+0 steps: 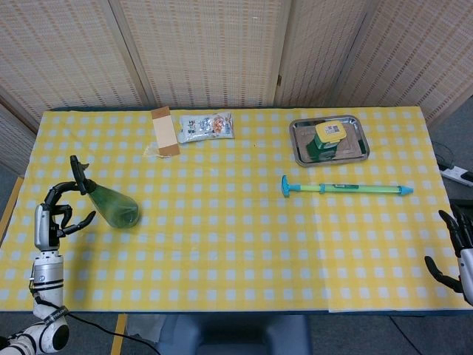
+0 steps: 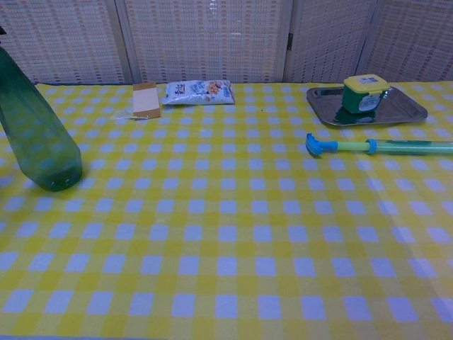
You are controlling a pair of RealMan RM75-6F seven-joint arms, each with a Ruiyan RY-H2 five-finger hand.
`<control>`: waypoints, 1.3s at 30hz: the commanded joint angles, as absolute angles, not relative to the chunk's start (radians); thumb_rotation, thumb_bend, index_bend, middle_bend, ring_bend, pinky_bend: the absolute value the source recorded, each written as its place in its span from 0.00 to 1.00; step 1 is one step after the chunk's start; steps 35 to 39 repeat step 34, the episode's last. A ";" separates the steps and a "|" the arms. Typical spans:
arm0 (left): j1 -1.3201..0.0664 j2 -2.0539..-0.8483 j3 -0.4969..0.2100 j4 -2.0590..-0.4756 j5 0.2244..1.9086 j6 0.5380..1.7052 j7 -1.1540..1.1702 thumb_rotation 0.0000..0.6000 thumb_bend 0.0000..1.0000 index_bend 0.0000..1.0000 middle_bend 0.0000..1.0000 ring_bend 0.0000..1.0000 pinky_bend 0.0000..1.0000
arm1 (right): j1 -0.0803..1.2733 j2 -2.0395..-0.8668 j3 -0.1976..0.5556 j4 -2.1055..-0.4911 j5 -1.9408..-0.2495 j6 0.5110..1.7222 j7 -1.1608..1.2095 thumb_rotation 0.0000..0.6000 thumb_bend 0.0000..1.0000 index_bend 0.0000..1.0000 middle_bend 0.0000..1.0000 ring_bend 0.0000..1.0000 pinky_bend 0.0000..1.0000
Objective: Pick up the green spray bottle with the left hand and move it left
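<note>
The green spray bottle (image 1: 111, 205) stands upright on the yellow checked tablecloth near the table's left edge; the chest view shows it at the far left, the green spray bottle (image 2: 37, 134) with its top cut off by the frame. My left hand (image 1: 53, 220) is just left of the bottle, apart from it, fingers spread and holding nothing. My right hand (image 1: 457, 245) hangs off the table's right edge, fingers apart and empty. Neither hand shows in the chest view.
A cardboard piece (image 1: 165, 132) and a snack bag (image 1: 206, 126) lie at the back. A metal tray (image 1: 299, 146) holds a yellow-lidded green container (image 1: 328, 139). A long green and blue toy syringe (image 1: 344, 189) lies right of centre.
</note>
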State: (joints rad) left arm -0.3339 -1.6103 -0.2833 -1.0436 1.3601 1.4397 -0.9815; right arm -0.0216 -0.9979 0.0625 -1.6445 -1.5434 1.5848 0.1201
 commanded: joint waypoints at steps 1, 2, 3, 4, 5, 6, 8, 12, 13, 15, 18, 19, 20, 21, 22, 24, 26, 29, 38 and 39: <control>-0.333 -1.608 -0.289 -1.043 1.357 1.442 -0.978 1.00 0.19 0.32 0.40 1.00 1.00 | -0.023 -0.997 0.063 -1.644 -1.542 1.587 0.121 1.00 0.36 0.00 0.00 0.00 0.00; -0.332 -1.607 -0.290 -1.043 1.356 1.441 -0.977 1.00 0.19 0.32 0.40 1.00 1.00 | -0.024 -0.996 0.063 -1.644 -1.542 1.589 0.123 1.00 0.35 0.00 0.00 0.00 0.00; -0.330 -1.607 -0.290 -1.042 1.354 1.440 -0.975 1.00 0.19 0.32 0.39 1.00 1.00 | -0.025 -0.995 0.063 -1.643 -1.541 1.590 0.126 1.00 0.35 0.00 0.00 0.00 0.00; -0.328 -1.607 -0.290 -1.040 1.352 1.440 -0.973 1.00 0.19 0.32 0.39 1.00 1.00 | -0.025 -0.994 0.063 -1.643 -1.541 1.590 0.127 1.00 0.35 0.00 0.00 0.00 0.00; -0.326 -1.606 -0.289 -1.037 1.352 1.440 -0.970 1.00 0.19 0.32 0.39 1.00 1.00 | -0.025 -0.994 0.063 -1.643 -1.541 1.591 0.129 1.00 0.35 0.00 0.00 0.00 0.00; -0.323 -1.604 -0.286 -1.033 1.353 1.441 -0.965 1.00 0.19 0.32 0.39 1.00 1.00 | -0.026 -0.993 0.063 -1.643 -1.542 1.592 0.131 1.00 0.35 0.00 0.00 0.00 0.00; -0.309 -1.596 -0.268 -1.018 1.365 1.452 -0.938 1.00 0.19 0.31 0.39 1.00 1.00 | -0.028 -0.991 0.062 -1.642 -1.544 1.596 0.135 1.00 0.35 0.00 0.00 0.00 0.00; -0.266 -1.585 -0.227 -0.961 1.397 1.518 -0.826 0.99 0.19 0.31 0.37 0.94 0.91 | -0.031 -0.988 0.062 -1.641 -1.545 1.602 0.140 1.00 0.35 0.00 0.00 0.00 0.00; -0.247 -1.577 -0.205 -0.944 1.414 1.544 -0.772 0.97 0.19 0.31 0.37 0.90 0.86 | -0.031 -0.988 0.061 -1.641 -1.546 1.603 0.141 1.00 0.35 0.00 0.00 0.00 0.00; -0.217 -1.548 -0.165 -0.941 1.436 1.562 -0.671 0.77 0.19 0.32 0.37 0.67 0.63 | -0.032 -0.988 0.060 -1.641 -1.547 1.604 0.141 1.00 0.35 0.00 0.00 0.00 0.00; -0.158 -1.445 -0.088 -1.050 1.441 1.530 -0.438 0.58 0.17 0.30 0.36 0.33 0.32 | -0.030 -0.990 0.059 -1.643 -1.549 1.600 0.135 1.00 0.35 0.00 0.00 0.00 0.00; -0.137 -1.390 -0.065 -1.140 1.431 1.515 -0.330 0.55 0.16 0.28 0.34 0.26 0.25 | -0.028 -0.992 0.058 -1.644 -1.550 1.597 0.131 1.00 0.35 0.00 0.00 0.00 0.00; -0.123 -1.353 -0.053 -1.217 1.422 1.512 -0.258 0.51 0.16 0.23 0.28 0.15 0.14 | -0.027 -0.993 0.057 -1.645 -1.551 1.594 0.127 1.00 0.35 0.00 0.00 0.00 0.00; -0.110 -1.320 -0.044 -1.294 1.417 1.515 -0.195 0.49 0.16 0.20 0.25 0.11 0.10 | -0.025 -0.994 0.056 -1.645 -1.552 1.591 0.123 1.00 0.35 0.00 0.00 0.00 0.00; -0.104 -1.302 -0.040 -1.340 1.413 1.518 -0.158 0.50 0.16 0.16 0.20 0.06 0.05 | -0.025 -0.995 0.055 -1.646 -1.552 1.590 0.121 1.00 0.35 0.00 0.00 0.00 0.00; -0.082 -1.252 -0.001 -1.474 1.446 1.546 0.009 0.58 0.16 0.11 0.12 0.01 0.00 | -0.019 -0.999 0.052 -1.649 -1.558 1.581 0.112 1.00 0.35 0.00 0.00 0.00 0.00; -0.068 -1.221 0.030 -1.597 1.471 1.562 0.173 0.64 0.16 0.08 0.08 0.00 0.00 | -0.016 -1.002 0.049 -1.650 -1.562 1.575 0.102 1.00 0.35 0.00 0.00 0.00 0.00; -0.057 -1.197 0.066 -1.724 1.513 1.572 0.369 0.73 0.16 0.06 0.03 0.00 0.00 | -0.011 -1.006 0.044 -1.652 -1.570 1.565 0.089 1.00 0.35 0.00 0.00 0.00 0.00; -0.061 -1.191 0.075 -1.774 1.491 1.523 0.492 0.95 0.16 0.04 0.01 0.00 0.00 | -0.008 -1.015 0.033 -1.650 -1.585 1.559 0.066 1.00 0.35 0.00 0.00 0.00 0.00; -0.061 -1.191 0.075 -1.774 1.491 1.523 0.492 0.95 0.16 0.04 0.01 0.00 0.00 | -0.008 -1.015 0.033 -1.650 -1.585 1.559 0.066 1.00 0.35 0.00 0.00 0.00 0.00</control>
